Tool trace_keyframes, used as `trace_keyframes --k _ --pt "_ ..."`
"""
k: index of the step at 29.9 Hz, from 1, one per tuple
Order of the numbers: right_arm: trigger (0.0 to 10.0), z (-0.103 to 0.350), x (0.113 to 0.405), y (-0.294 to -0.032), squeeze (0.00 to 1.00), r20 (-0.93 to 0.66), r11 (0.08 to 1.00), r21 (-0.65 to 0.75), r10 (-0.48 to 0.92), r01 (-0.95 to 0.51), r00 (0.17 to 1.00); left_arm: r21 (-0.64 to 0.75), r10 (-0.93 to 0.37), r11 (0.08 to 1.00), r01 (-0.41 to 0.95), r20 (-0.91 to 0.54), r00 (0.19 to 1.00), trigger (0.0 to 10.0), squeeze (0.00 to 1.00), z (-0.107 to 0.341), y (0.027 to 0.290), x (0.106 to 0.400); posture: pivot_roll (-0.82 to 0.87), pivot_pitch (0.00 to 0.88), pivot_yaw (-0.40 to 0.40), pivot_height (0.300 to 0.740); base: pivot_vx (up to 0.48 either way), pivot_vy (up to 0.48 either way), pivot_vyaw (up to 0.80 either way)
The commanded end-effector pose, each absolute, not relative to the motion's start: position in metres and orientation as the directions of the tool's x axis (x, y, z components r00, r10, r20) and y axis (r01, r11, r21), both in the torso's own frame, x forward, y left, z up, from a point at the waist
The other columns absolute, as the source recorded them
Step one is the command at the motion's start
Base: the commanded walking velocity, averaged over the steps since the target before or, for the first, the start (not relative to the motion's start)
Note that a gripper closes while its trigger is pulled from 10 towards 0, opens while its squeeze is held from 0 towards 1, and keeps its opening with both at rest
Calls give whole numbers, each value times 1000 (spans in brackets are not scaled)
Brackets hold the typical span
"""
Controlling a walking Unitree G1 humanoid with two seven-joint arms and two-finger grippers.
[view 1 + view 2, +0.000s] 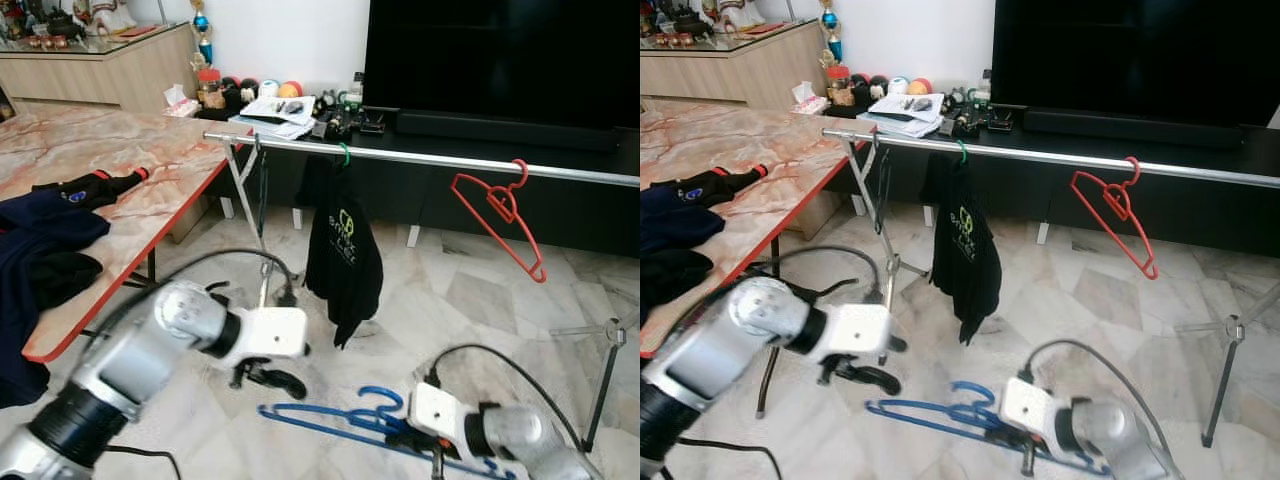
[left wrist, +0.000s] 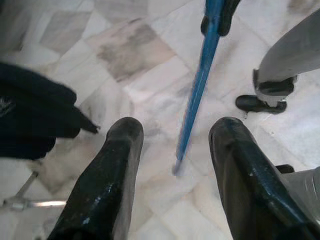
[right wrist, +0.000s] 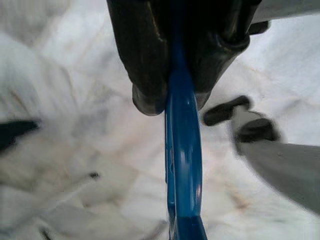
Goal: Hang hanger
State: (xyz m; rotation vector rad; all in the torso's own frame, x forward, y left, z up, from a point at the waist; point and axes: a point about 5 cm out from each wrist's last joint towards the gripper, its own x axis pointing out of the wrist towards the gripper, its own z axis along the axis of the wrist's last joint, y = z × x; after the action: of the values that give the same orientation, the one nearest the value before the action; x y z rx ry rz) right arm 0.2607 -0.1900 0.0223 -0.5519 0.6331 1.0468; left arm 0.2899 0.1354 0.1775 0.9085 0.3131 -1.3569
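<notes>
Spanning the room ahead, the metal rail [image 1: 420,157] already carries a black shirt [image 1: 343,255] and red hanger [image 1: 497,213]; well above the floor, the right gripper [image 3: 170,97] pinches the blue hanger [image 1: 340,412], seemingly off-centre, so it may swing and slip when lifted, while the left gripper [image 2: 172,165] hovers agape, empty.

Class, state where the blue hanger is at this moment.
The blue hanger is well above the marble floor, clamped in the right gripper, below the black shirt on the rail.
</notes>
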Motion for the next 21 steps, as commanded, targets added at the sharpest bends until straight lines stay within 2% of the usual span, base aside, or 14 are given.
trace_keyframes --k 1,2,3,4,5,6,10,12,15,16,17,18,19,21 --pt "0 15 263 -196 0 -715 498 -146 544 -855 439 358 -690 42 933 -665 286 10000 1000 172 151 292 41 42 18 740 0 0 0" --pt "0 9 264 -201 0 -721 592 -158 478 -790 502 355 -677 119 927 -654 337 10000 1000 164 160 293 43 42 19 740 0 0 0" --pt "0 6 265 -205 0 -714 660 -163 434 -733 549 329 -665 202 922 -645 376 10000 310 155 167 295 45 44 19 740 0 0 0" --pt "0 4 265 -207 0 -710 702 -164 404 -693 577 309 -655 257 916 -641 400 10000 310 148 172 295 47 44 20 740 0 0 0" --pt "0 3 265 -209 0 -699 750 -157 375 -642 609 292 -640 309 905 -641 425 10000 78 138 178 294 45 43 22 740 0 0 0" --pt "0 2 265 -210 0 -690 786 -149 353 -601 632 286 -625 344 895 -642 445 10000 0 129 183 293 43 44 24 740 0 0 0" --pt "0 0 266 -209 0 -613 909 -110 257 -402 747 264 -510 531 805 -659 553 10000 0 85 205 288 29 42 32 740 0 0 0" --pt "0 -6 262 -208 0 -566 978 -79 115 -192 816 196 -371 716 670 -706 603 10000 0 37 225 272 20 34 41 740 0 0 0" --pt "0 -13 257 -209 0 -573 997 -64 3 -48 819 203 -246 819 536 -719 649 10000 0 10 234 262 15 27 44 740 0 0 0" --pt "0 -19 253 -207 0 -594 997 -78 -49 3 803 197 -140 896 399 -726 674 10000 0 -11 240 249 16 19 47 740 0 0 0" --pt "0 -19 253 -207 0 -594 997 -78 -49 3 803 197 -140 896 399 -726 674 10000 0 -11 240 249 16 19 47 740 0 0 0" --pt "4510 -21 252 -207 0 -603 996 -84 -78 34 794 202 -83 917 344 -747 659 10000 0 -23 244 239 9 17 48 740 0 0 0" --pt "10000 -21 253 -207 0 -599 993 -78 -115 85 793 210 -27 931 298 -776 631 10000 0 -37 247 224 -2 13 49 740 0 0 0" --pt "10000 -20 256 -207 0 -589 983 -55 -173 174 789 196 28 951 240 -826 562 10000 0 -58 248 196 -11 3 49 740 0 0 0"
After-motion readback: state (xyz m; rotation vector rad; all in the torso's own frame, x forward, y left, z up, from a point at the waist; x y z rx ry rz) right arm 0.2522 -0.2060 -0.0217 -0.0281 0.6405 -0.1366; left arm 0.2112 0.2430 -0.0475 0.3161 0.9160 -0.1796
